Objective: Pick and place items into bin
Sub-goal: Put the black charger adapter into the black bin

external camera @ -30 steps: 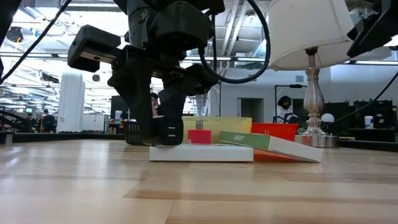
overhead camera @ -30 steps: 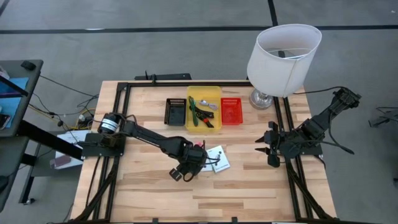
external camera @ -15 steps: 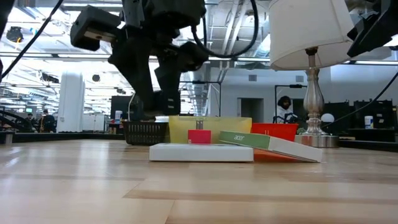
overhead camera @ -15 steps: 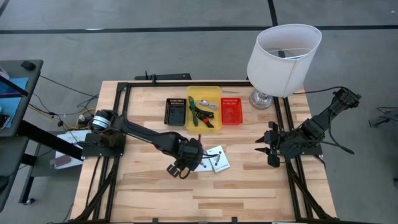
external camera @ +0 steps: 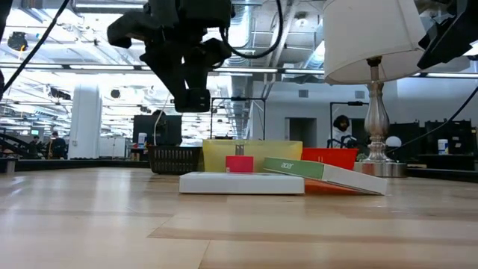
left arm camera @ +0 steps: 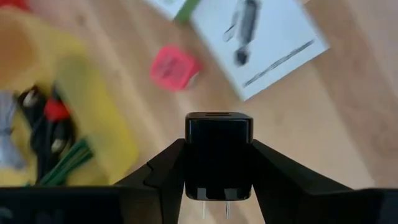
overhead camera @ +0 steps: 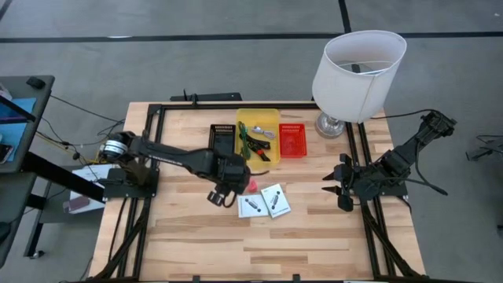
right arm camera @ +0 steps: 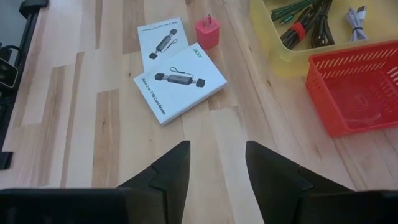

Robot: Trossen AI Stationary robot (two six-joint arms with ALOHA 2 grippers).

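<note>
My left gripper [overhead camera: 216,193] hangs above the table's middle, shut on a small black plug cube [left arm camera: 219,134] that also shows in the low view [external camera: 193,99]. Below it on the wood lie a pink-red cube [overhead camera: 251,186] and two white cards [overhead camera: 250,206] [overhead camera: 275,200] with black marks. In the low view one card [external camera: 325,173] leans tilted. The yellow bin [overhead camera: 271,118] holds a bundle of green wires [right arm camera: 297,9], a red-and-black cable [right arm camera: 314,26] and a silver cable [right arm camera: 357,14]. My right gripper [right arm camera: 217,168] waits open at the table's right edge. My left gripper pinches the black plug cube by two opposite sides [left arm camera: 189,155] between its two fingers. The fingers come from above, slanting down. The cube's two metal prongs [left arm camera: 214,208] point back toward the wrist. The cube hangs clear of the table and the cards.
A black basket [overhead camera: 222,141] stands left of the yellow bin and a red basket [overhead camera: 292,140] right of it. A white lamp [overhead camera: 357,67] stands at the far right corner. Bare wood lies along the near half of the table.
My left gripper has risen from beside the white cards with the black plug cube and gone toward the table's far edge and a little left, turning as it went. The cube is now lifted clear. The cards and pink-red cube stay put.
</note>
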